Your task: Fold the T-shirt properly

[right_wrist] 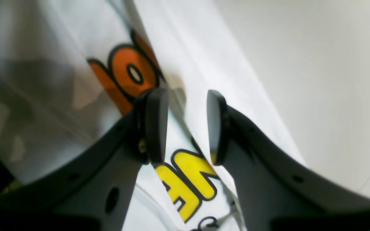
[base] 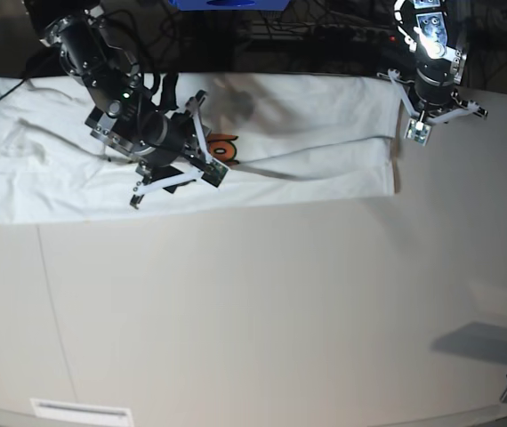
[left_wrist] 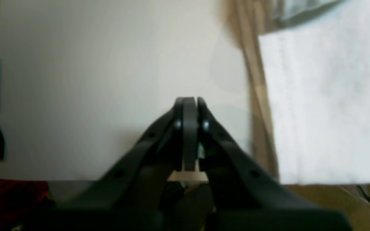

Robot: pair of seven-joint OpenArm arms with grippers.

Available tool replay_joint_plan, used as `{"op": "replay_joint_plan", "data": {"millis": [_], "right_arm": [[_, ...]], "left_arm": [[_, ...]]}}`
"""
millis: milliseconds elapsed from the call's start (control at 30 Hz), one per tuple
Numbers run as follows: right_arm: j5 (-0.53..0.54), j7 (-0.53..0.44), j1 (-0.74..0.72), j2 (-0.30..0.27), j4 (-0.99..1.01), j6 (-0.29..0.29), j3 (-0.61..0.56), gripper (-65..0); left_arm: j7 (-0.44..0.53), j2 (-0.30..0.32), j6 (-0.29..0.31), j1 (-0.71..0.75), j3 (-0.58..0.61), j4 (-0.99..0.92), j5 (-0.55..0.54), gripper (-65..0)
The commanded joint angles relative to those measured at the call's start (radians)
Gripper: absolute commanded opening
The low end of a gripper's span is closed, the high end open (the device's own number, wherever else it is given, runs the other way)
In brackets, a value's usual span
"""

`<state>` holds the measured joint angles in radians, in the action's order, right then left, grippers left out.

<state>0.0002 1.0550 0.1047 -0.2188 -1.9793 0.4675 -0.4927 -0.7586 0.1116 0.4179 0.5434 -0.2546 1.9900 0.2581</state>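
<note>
The large white cotton T-shirt [base: 236, 160] lies as a long, partly folded band along the far side of the pale, smooth worktop [base: 262, 320], orange and yellow lettering peeking from a loose fold. The right hand [right_wrist: 186, 125] hovers directly over that fold, its dark pads spread narrowly with nothing between them. The left hand [left_wrist: 189, 104] has its pads pressed together, empty, beside the shirt's end over bare worktop. The lengthwise fold seems in progress; next, the right hand probably must pinch the soft, creased edge just beneath it.
</note>
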Motion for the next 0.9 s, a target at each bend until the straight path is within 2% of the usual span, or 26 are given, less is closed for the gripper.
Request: {"op": "replay_joint_plan", "data": {"millis": [0,233,467,633,867], "right_arm": [[0.007,-0.006,-0.007,0.009,-0.018,-0.008,-0.011,-45.3],[0.007,-0.006,-0.009,0.034,-0.01,-0.042,-0.031,-45.3],[0.007,-0.055,-0.009,0.031,0.028,-0.141,-0.031,-44.8],[0.007,-0.069,-0.009,0.031,0.064,-0.168,-0.031,-44.8],[0.005,-0.092,-0.013,0.029,0.108,-0.169,-0.031,-44.8]], "left_arm": [[0.015,0.009,-0.012,0.001,-0.005,0.021,0.005,-65.0],[0.015,0.007,-0.012,0.004,-0.005,0.021,0.005,-65.0],[0.015,0.007,-0.012,0.005,-0.005,0.021,0.005,-65.0],[0.015,0.007,-0.011,0.002,-0.005,0.021,0.005,-65.0],[0.015,0.007,-0.011,0.004,-0.005,0.019,0.005,-65.0]]}}
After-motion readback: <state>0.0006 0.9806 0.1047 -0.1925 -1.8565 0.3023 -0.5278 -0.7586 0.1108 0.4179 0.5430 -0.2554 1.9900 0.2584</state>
